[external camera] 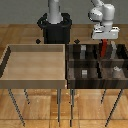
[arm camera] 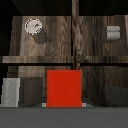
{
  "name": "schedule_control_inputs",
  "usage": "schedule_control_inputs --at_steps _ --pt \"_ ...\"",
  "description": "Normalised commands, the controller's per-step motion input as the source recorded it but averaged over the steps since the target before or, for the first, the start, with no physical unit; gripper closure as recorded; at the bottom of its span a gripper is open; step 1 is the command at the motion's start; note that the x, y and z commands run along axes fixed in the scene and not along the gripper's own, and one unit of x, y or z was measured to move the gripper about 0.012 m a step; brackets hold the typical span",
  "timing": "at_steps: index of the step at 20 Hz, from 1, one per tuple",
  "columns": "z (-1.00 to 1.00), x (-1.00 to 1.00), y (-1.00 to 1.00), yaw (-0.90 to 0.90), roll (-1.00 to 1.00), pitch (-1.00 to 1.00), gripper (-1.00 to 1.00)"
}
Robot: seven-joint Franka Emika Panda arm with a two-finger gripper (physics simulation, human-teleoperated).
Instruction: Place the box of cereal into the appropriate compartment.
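I read the arm as hanging over the far side of the four-cell bin (external camera: 71,64), at the exterior view's right. The tool (external camera: 104,46) points down and is clenched on the box of cereal (external camera: 104,48), which shows as a narrow red strip below the white wrist housing. The box hangs upright, over the far right cell; from the exterior view I cannot tell whether its lower edge touches the bin floor.

In the wrist view the box of cereal (arm camera: 64,88) fills the lower centre as a plain red face, its edges square to the dark wood dividers. Just beside it stands a pale-grey slab (arm camera: 10,92), apparently in the same cell as the box. I take that cell to be the appropriate compartment (arm camera: 31,89).

Across the dividers I see a round pale object (arm camera: 34,26) in one cell and a small grey cylinder-like piece (arm camera: 113,33) in another.

The large light-wood tray (external camera: 35,78) sits at the exterior view's left, touching the bin's side. Both rest on thin-legged stands.
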Motion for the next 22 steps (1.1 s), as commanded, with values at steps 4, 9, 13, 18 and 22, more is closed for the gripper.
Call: schedule_control_inputs --at_steps 4,9,13,18,22 --pt "-0.25 0.00 0.25 0.00 0.00 0.00 1.00" --pt "-0.40 0.00 0.00 0.00 0.00 0.00 -1.00" --pt "0.00 0.00 0.00 0.00 0.00 0.00 -1.00" --pt "0.00 0.00 0.00 0.00 0.00 0.00 -1.00" --pt "0.00 0.00 0.00 0.00 0.00 0.00 -1.00"
